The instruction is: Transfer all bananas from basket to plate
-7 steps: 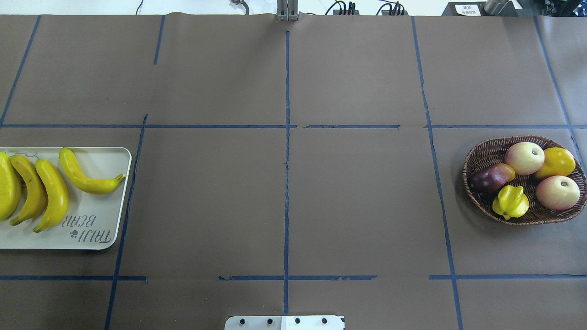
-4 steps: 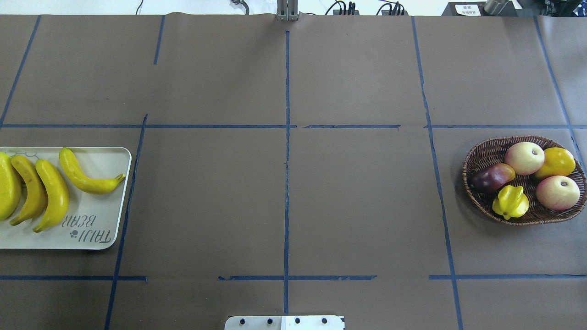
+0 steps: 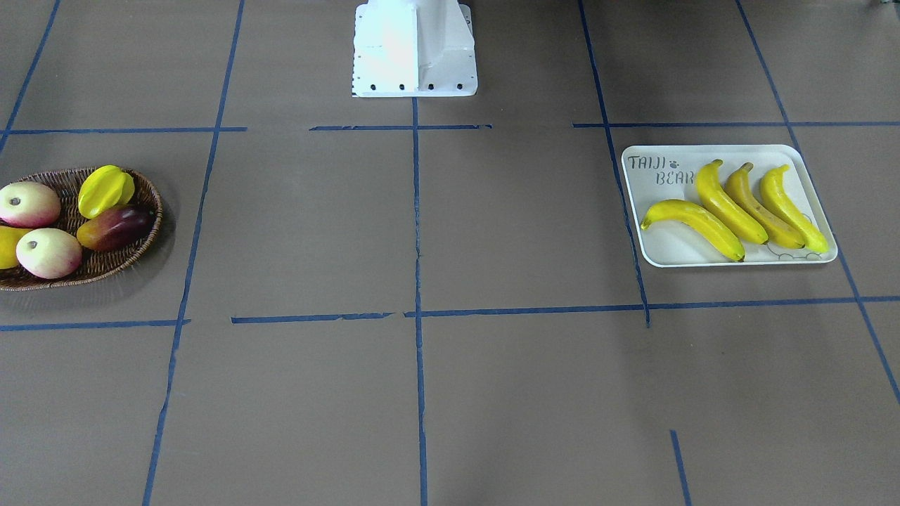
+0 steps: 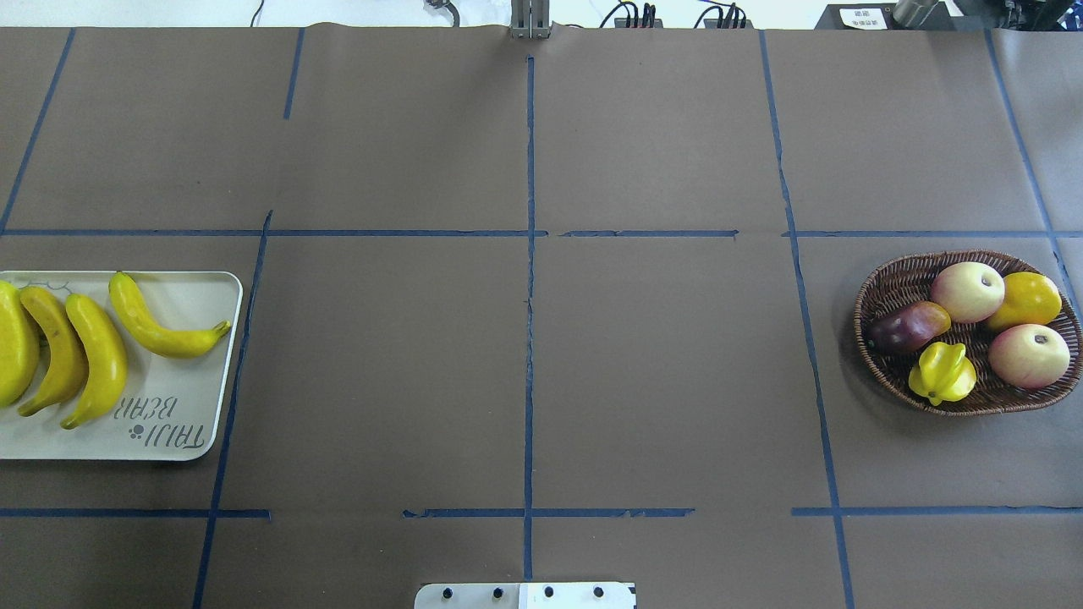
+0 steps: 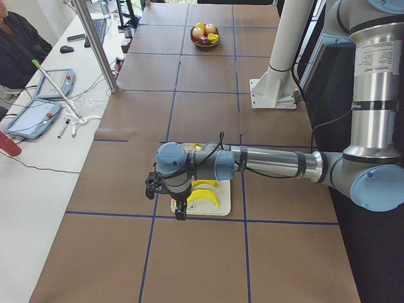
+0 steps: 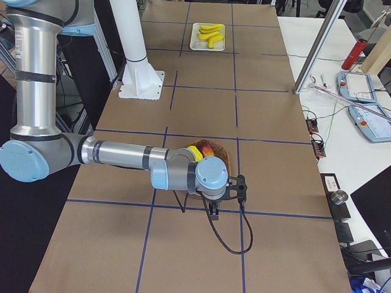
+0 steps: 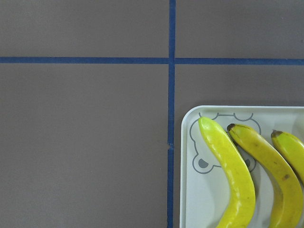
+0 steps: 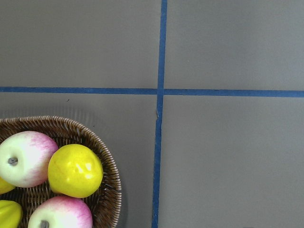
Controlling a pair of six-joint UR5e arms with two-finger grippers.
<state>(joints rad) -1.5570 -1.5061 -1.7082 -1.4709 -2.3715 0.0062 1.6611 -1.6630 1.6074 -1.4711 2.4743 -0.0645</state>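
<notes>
Several yellow bananas (image 4: pixel 97 359) lie side by side on the off-white plate (image 4: pixel 195 389), also seen from the front as bananas (image 3: pixel 696 218) on the plate (image 3: pixel 657 246). The wicker basket (image 4: pixel 880 283) holds only apples, a star fruit and other fruit. My left gripper (image 5: pixel 179 211) hangs above the plate's outer end; the left wrist view looks down on a banana (image 7: pixel 232 175) there. My right gripper (image 6: pixel 214 210) hangs by the basket's (image 6: pixel 227 162) outer edge. Both grippers show only in side views, so I cannot tell whether they are open or shut.
The robot's white base (image 3: pixel 415 49) stands at the table's middle edge. Blue tape lines cross the brown table cover. A side bench with tablets (image 5: pixel 31 117), a metal pole (image 5: pixel 95 44) and a seated person (image 5: pixel 19 47) lie beyond the table's far side.
</notes>
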